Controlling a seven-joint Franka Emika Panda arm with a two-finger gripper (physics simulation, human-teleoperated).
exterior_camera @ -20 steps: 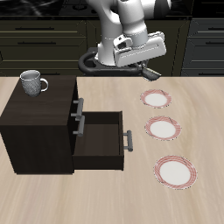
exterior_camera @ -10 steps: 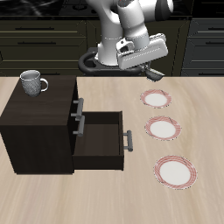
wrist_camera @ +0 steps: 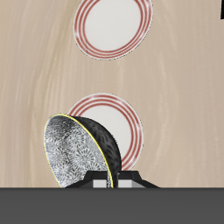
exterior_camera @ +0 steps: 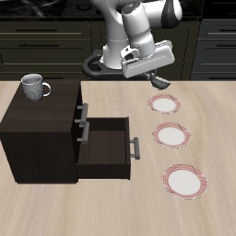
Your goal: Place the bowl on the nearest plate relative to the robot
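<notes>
A: Colours?
B: Bowl (wrist_camera: 80,150): white-grey inside with dark speckle, black outside, thin yellow rim line.
A: Plates?
B: Three alike. White centres, red-pink striped rims. The plate (exterior_camera: 167,104) farthest back matches the middle plate (exterior_camera: 171,135) and the front plate (exterior_camera: 185,181).
A: Rest?
B: Table (exterior_camera: 111,207): light wood grain. Cabinet (exterior_camera: 41,129): dark brown, grey drawer handles (exterior_camera: 135,147). Mug (exterior_camera: 36,87): grey-white. Gripper (exterior_camera: 159,80): dark fingers on a white-grey body.
</notes>
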